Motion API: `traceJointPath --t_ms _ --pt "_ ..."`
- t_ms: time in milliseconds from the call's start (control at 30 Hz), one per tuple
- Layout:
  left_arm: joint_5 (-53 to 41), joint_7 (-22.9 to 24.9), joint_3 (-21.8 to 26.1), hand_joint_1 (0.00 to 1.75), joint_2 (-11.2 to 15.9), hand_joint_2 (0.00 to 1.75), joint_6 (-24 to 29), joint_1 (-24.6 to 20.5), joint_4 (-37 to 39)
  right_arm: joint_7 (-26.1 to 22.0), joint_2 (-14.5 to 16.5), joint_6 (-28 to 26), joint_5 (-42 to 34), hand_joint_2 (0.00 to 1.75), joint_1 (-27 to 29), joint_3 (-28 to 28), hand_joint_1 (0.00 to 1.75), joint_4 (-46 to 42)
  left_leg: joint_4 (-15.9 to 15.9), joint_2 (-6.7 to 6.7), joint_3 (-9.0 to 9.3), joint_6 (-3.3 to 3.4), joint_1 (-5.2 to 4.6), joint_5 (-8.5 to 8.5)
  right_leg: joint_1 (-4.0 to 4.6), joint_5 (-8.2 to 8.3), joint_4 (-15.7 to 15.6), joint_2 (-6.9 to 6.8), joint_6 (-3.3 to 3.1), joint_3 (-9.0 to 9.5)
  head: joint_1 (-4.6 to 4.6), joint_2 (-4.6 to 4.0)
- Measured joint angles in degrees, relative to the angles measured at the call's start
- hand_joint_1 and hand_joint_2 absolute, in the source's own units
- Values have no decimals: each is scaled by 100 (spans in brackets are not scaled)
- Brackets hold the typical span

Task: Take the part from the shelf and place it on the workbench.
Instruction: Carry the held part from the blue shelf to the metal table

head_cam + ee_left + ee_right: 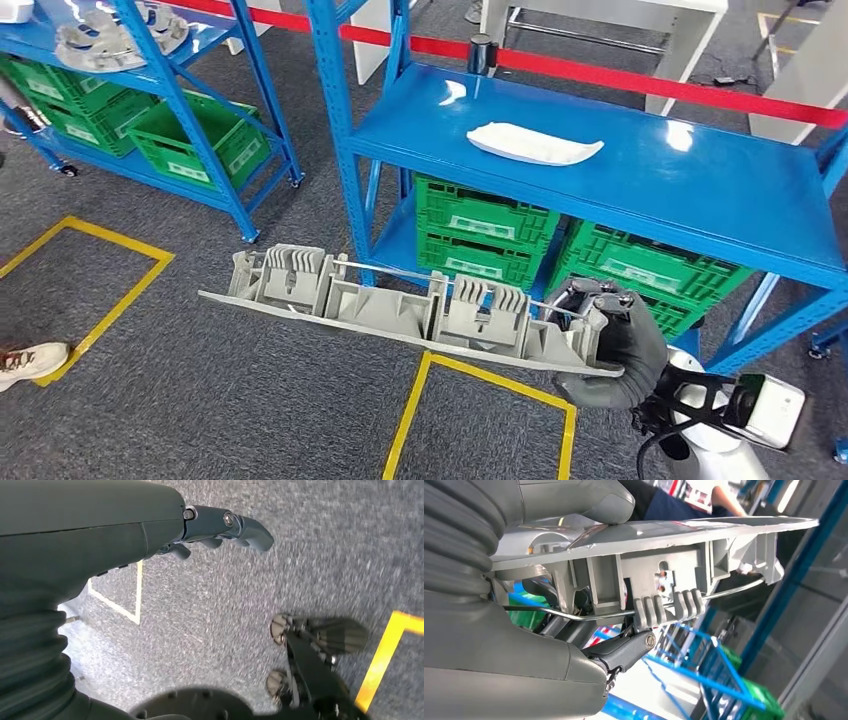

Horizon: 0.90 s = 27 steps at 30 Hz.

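A long grey plastic part (400, 305) with ribs, clips and a thin metal rod hangs level above the floor, in front of the blue shelf (620, 170). My right hand (610, 345) grips the part's right end. In the right wrist view the same part (659, 575) runs away from my right hand (499, 630), thumb on its flat face and fingers under the ribs. My left hand (220, 527) hangs over the grey carpet with its fingers loosely curled and nothing in them.
A white curved part (535, 143) lies on the blue shelf top, with green crates (485, 230) below. A second blue rack (150, 90) with grey parts and green crates stands at the left. Yellow floor lines (480, 400) mark boxes. A person's shoe (30, 362) is at the left edge.
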Motion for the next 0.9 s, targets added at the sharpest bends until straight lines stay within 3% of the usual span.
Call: traceJointPath --t_ms 67,100,133,200,233,300,333,367,400,433,500,533,600,633,700,767,833,900 --pt "1 -26 0 0 10 175 0 -14 -2 -6 1 14 23 175 -1 11 175 -7 10 -140 -25 21 -10 12 5 -319 753 171 -1 -366 22 0" --pt "1 -38 0 0 11 175 1 -16 -2 1 3 21 34 175 -2 21 175 -7 22 -220 -33 23 -16 14 8 -331 923 190 -7 -456 24 0" --pt "1 -54 0 0 12 175 3 -16 -2 9 6 31 43 175 -6 33 175 -7 40 -305 -38 22 -19 15 8 -221 863 200 -18 -437 26 0" --pt "1 -92 0 0 11 175 11 -13 -1 22 13 62 44 175 -37 61 175 -8 88 -465 -46 3 -14 6 -6 194 178 293 -45 -116 34 0" --pt "1 -112 0 0 10 175 17 -15 -1 23 17 74 39 175 -62 79 175 -8 113 -536 -66 -22 -11 4 -20 328 -184 444 -55 50 39 0" --pt "1 -134 0 0 24 175 29 -23 -3 14 23 84 19 175 -99 115 175 -15 149 -663 -140 -104 -5 19 -28 418 -563 652 -79 199 43 0" --pt "1 -137 0 0 36 175 37 -21 -5 9 26 82 9 175 -107 132 175 -19 145 -726 -177 -154 5 41 -16 403 -583 688 -98 193 43 0" --pt "1 -134 0 0 56 175 42 -15 -7 5 34 80 2 175 -110 147 175 -22 135 -785 -207 -201 13 61 -12 428 -599 619 -132 188 44 0" --pt "1 -127 0 0 72 175 48 -5 -6 8 50 77 5 175 -122 166 175 -22 141 -744 -224 -238 19 67 -11 444 -612 552 -172 191 42 0" --pt "1 -116 0 0 90 175 55 2 -6 13 79 74 14 175 -140 188 175 -23 208 -611 -265 -270 12 26 -14 457 -625 482 -220 196 28 0" --pt "-9 -91 0 0 120 175 75 -10 -5 25 154 66 35 175 -171 236 175 -25 665 -240 -477 -316 -5 -232 -13 469 -643 323 -287 203 -9 0" --pt "-20 -78 0 0 135 175 87 -21 -7 30 186 62 42 175 -176 257 175 -26 1034 -125 -654 -336 -9 -420 -4 464 -643 241 -306 203 -27 0" --pt "-46 -43 0 0 158 175 107 -27 -7 37 224 57 47 175 -176 290 175 -27 1658 -75 -942 -359 -4 -651 11 457 -642 64 -318 203 -33 0" --pt "-58 -26 0 0 172 175 116 -17 -7 37 234 58 45 175 -177 304 175 -27 1712 -67 -954 -359 -4 -621 14 454 -641 -23 -321 205 -36 0" --pt "-75 -4 0 0 203 175 131 4 -8 30 252 72 36 175 -193 330 175 -31 1151 15 -631 -330 -12 -306 23 444 -641 -177 -315 218 -39 0" --pt "-83 0 0 0 233 175 141 0 -14 19 271 88 31 175 -226 346 175 -38 379 236 -216 -252 -56 -62 49 425 -640 -306 -282 239 -39 0" --pt "-83 -3 0 0 257 175 154 -3 -21 9 293 106 27 175 -258 361 175 -42 100 322 -89 -172 -97 -24 69 414 -649 -412 -228 256 -35 0" --pt "-82 -9 0 0 279 175 172 16 -24 3 326 155 15 175 -281 380 175 -50 67 196 -94 -106 -84 14 68 408 -669 -482 -165 287 -32 0"
